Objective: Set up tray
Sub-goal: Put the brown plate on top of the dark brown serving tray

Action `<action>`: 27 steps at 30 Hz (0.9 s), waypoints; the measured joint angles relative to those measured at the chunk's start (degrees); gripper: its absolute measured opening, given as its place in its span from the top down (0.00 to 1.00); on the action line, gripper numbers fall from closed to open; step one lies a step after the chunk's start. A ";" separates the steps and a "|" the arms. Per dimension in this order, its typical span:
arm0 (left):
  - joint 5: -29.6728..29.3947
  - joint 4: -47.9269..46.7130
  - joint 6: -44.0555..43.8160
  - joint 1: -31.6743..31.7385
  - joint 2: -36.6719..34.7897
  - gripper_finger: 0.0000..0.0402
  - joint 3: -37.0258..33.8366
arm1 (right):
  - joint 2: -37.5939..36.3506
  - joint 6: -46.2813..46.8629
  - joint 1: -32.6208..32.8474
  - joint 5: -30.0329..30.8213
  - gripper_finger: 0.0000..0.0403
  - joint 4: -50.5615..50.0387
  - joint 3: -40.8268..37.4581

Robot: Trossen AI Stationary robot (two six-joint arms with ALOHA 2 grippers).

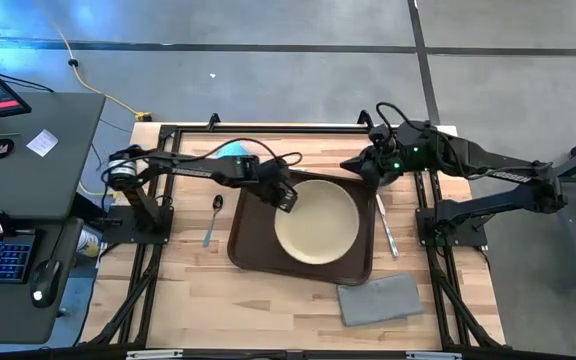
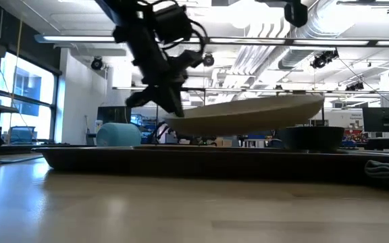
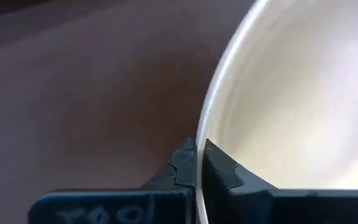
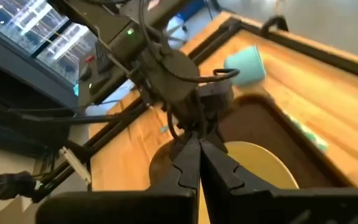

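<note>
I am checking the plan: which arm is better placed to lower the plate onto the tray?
The left: its tool grips the plate rim above the tray; the right tool waits shut, apart.

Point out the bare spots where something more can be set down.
Bare wood lies left of the spoon, and along the near edge left of the napkin. The tray is crowded: the plate, gripped at its rim by the left pincer, fills most of it.

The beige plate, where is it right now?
The plate is over the brown tray at mid-table in the high view, with the left hand shut on its rim. In the low view it is tilted, lifted at that side.
</note>
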 joint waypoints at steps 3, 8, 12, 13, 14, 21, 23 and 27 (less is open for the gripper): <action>0.31 -2.92 2.24 0.06 1.89 0.92 2.06 | -0.10 0.06 0.00 -0.92 1.00 0.04 0.00; 0.62 -5.21 3.81 0.09 2.15 0.92 2.49 | -0.63 0.08 0.00 -1.17 1.00 -0.16 0.00; 1.04 -5.53 4.41 0.07 2.14 0.91 2.49 | -0.63 -0.03 0.00 -1.14 1.00 -0.39 0.00; 1.14 -5.95 4.37 0.07 2.15 0.91 2.49 | -0.63 -0.05 0.00 -0.99 1.00 -0.41 0.00; 1.11 -6.79 4.48 0.07 2.14 0.90 2.49 | -0.63 -0.05 0.00 -0.84 1.00 -0.45 0.00; -0.58 -15.37 10.64 0.45 2.04 0.92 2.49 | -0.63 -0.16 0.00 -0.72 1.00 -2.17 0.00; -0.59 -17.34 12.75 0.57 2.02 0.91 2.47 | -0.62 -0.16 0.00 -0.66 1.00 -3.02 0.00; -0.42 -17.94 14.58 0.83 1.93 0.89 2.47 | -0.50 0.00 -0.02 -0.67 1.00 -5.78 0.02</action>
